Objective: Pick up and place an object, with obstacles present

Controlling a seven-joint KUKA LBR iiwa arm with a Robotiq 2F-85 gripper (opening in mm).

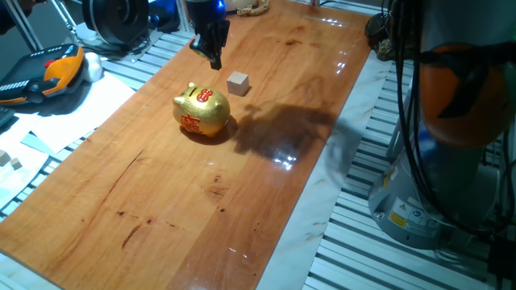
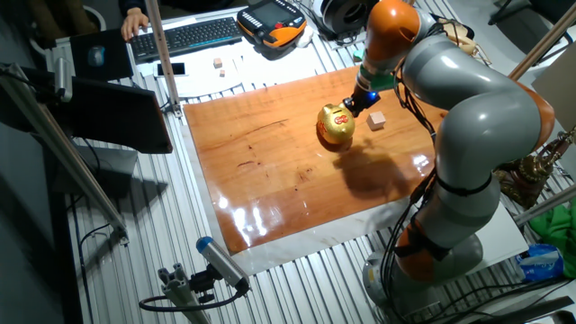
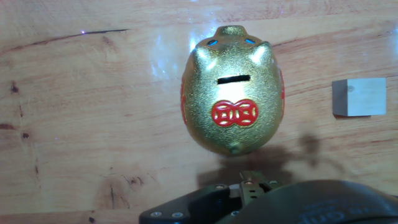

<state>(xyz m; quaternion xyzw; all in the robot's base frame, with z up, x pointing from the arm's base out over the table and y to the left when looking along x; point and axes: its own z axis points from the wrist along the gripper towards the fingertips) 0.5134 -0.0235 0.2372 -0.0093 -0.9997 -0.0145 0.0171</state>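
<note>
The small light-tan wooden cube (image 1: 237,82) sits on the wooden table, just right of the gold piggy bank (image 1: 201,111) with red markings. My gripper (image 1: 214,61) hangs above the table behind the piggy bank and left of the cube, touching neither. Its fingers look closed together and hold nothing. The hand view looks straight down on the piggy bank (image 3: 233,93), with the cube (image 3: 359,96) at the right edge and the gripper (image 3: 252,185) at the bottom. The other fixed view shows the gripper (image 2: 353,103) between the piggy bank (image 2: 336,126) and the cube (image 2: 376,119).
An orange teach pendant (image 1: 48,72) and papers lie off the table's left edge, with small pale blocks (image 1: 10,159) nearby. The arm's base (image 1: 435,185) stands at the right. A keyboard (image 2: 189,36) lies beyond the far side.
</note>
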